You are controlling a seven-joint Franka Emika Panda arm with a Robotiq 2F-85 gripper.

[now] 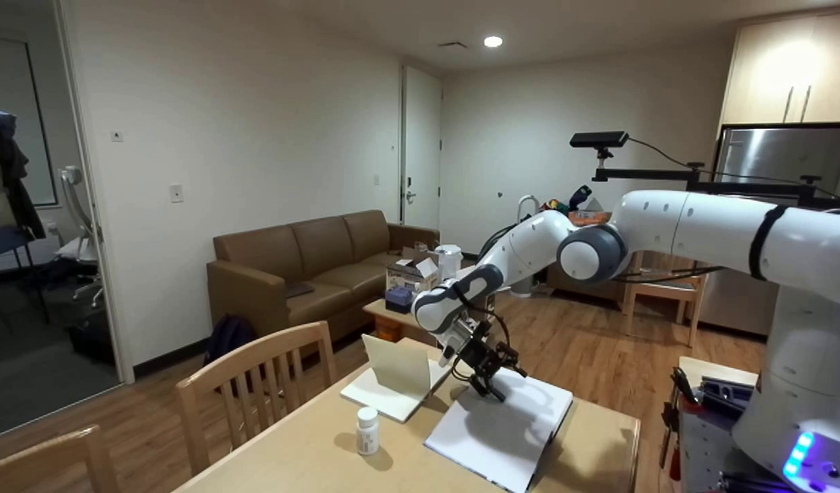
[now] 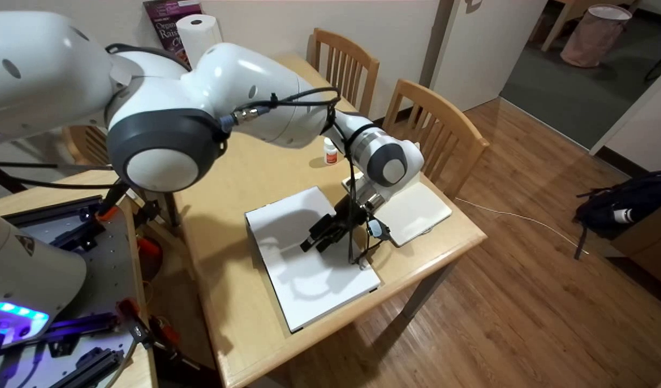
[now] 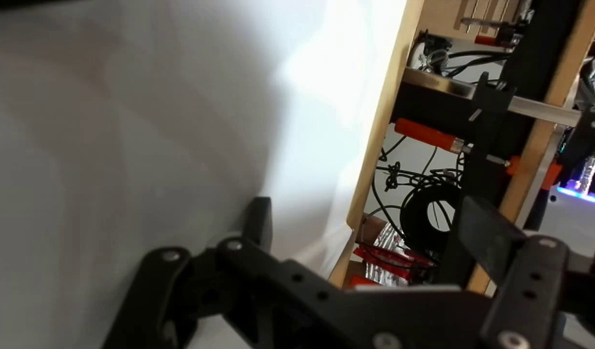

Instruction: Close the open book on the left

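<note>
wrist view shows the black, two-fingered metal gripper (image 3: 375, 225) spread and empty close over the large, white-paged paper book (image 3: 190, 121) on the pale wooden table (image 2: 249, 183), its sheets likely limp and slick, so an outer edge, lifted from beneath, should hold surest.

Large book (image 2: 300, 280) shows plain white pages (image 1: 495, 438); smaller book (image 1: 399, 363) is cream. Gripper (image 2: 313, 247) is black; sofa (image 1: 310, 257) is brown.

A brown sofa (image 1: 331, 279), wooden chairs (image 1: 257, 357) and wall cupboards (image 1: 769, 75) suggest a home.
</note>
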